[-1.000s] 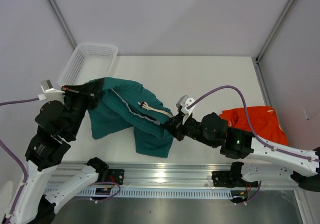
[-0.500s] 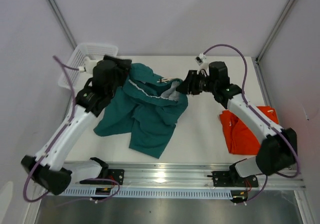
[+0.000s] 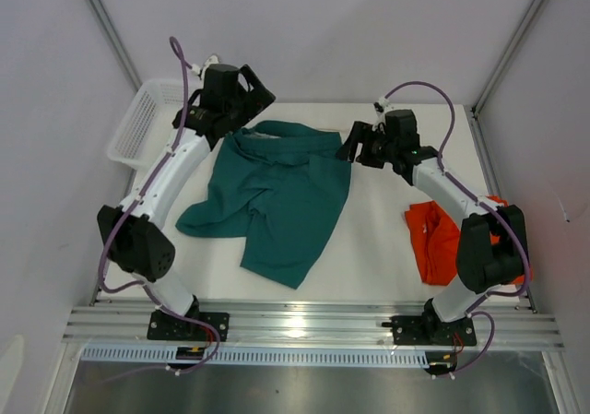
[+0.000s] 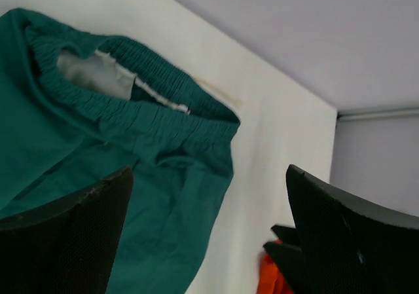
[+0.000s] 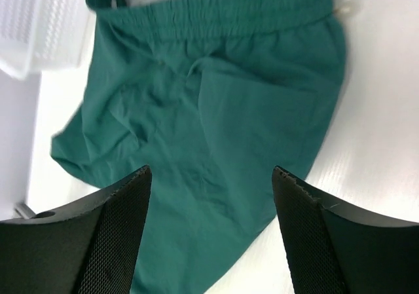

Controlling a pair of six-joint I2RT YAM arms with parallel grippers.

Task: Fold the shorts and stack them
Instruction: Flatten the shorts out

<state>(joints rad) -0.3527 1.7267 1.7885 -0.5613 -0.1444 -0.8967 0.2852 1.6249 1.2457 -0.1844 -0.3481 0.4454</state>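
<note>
Left pincer and right pincer both stand spread, gripping nothing; we find the teal shorts lying flat on the surface, waistband nearest them. The orange shorts lie crumpled at the right.

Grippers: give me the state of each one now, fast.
Left black two-finger gripper: open, jaws wide apart, holding nothing.
Right black two-finger gripper: open, jaws wide apart, holding nothing.
</note>
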